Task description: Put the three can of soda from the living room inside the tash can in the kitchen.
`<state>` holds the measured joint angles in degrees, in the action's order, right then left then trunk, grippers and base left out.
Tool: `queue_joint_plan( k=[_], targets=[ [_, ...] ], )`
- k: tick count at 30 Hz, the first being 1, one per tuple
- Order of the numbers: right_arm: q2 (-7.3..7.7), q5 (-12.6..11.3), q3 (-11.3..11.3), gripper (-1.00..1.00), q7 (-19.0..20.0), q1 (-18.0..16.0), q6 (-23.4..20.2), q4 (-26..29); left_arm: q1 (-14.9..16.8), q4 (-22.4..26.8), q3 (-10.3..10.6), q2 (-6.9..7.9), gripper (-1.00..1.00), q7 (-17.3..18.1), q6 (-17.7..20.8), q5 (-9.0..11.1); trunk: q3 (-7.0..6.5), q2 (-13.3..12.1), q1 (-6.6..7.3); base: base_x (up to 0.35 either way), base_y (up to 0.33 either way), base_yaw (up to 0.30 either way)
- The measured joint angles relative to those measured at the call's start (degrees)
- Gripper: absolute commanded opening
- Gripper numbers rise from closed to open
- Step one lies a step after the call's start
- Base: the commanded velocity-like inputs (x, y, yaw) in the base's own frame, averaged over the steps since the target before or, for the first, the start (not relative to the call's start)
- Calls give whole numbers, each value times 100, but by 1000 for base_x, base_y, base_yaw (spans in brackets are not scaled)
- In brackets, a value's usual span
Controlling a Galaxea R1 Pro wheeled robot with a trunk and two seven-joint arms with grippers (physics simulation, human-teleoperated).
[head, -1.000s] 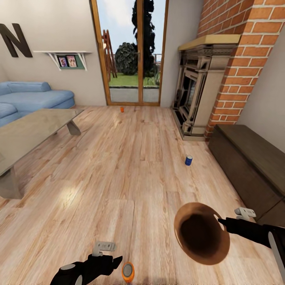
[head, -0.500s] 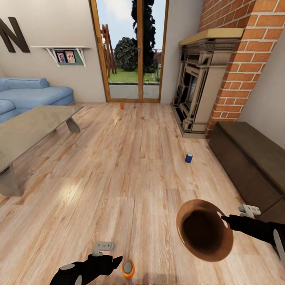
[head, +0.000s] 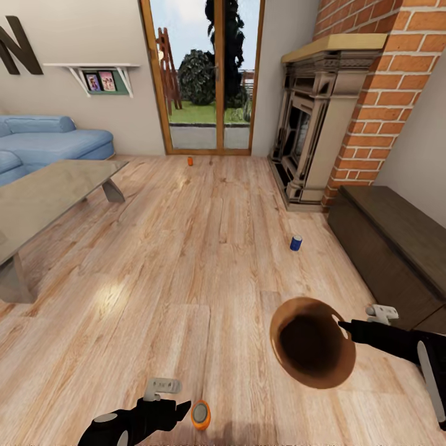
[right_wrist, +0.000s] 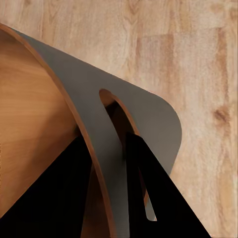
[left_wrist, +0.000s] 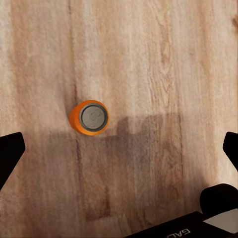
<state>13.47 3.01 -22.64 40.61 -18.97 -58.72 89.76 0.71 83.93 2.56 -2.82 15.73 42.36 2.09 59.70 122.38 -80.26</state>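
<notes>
Two arms low over floor, right fingers (right_wrist: 106, 163) clamped on bin (head: 313, 350) rim, left fingers (left_wrist: 119, 148) spread wide above orange can (left_wrist: 89, 117).

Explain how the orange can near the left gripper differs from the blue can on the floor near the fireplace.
Colour: the near orange can has an orange body, the blue can a blue one. Place: the orange can stands just beside the left gripper, while the blue can is farther off, toward the dark bench, with no gripper close. Apparent size: the orange can looks larger, being closer to the camera. Both stand upright on the wood floor, and neither is held.
</notes>
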Motion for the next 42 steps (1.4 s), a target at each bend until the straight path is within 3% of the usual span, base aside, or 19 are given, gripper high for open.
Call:
queue_joint_plan(
  k=[3,7,11,13,17,19,21,26,31,42],
  targets=[
    [-36,-114,121,-100,-97,-35,-19,8,0,0,0,1,100,0,-3,-5,28,0,0,0,0,0],
    [-79,67,300,-100,-437,-186,67,-32,0,0,-1,1,100,0,-2,-1,65,0,0,0,0,0],
    [-166,-150,431,-100,-842,-380,24,-154,0,0,0,1,100,0,-3,-7,103,0,0,0,0,0],
    [-170,-86,438,-100,-920,-496,45,-323,0,0,0,1,100,0,-6,-7,121,0,0,0,0,0],
    [-186,38,480,-100,-970,-649,82,-719,0,1,-1,1,100,0,-8,-1,159,0,0,0,0,0],
    [-192,-42,531,-100,-964,-665,66,-743,0,0,0,1,100,0,-8,-4,178,0,0,0,0,0],
    [-192,-117,554,-100,-956,-670,48,-750,0,0,0,1,100,0,-8,-5,197,0,0,0,0,0],
    [-187,19,565,-100,-949,-675,85,-717,-1,1,-1,2,100,0,-8,-2,244,0,0,0,0,0],
    [-186,-119,569,-100,-885,-673,58,-716,0,0,0,1,100,0,-8,3,291,0,0,0,0,0],
    [-137,-109,531,-100,-863,-677,73,-585,-1,0,2,1,100,1,-8,27,394,0,1,0,0,0]
  ],
)
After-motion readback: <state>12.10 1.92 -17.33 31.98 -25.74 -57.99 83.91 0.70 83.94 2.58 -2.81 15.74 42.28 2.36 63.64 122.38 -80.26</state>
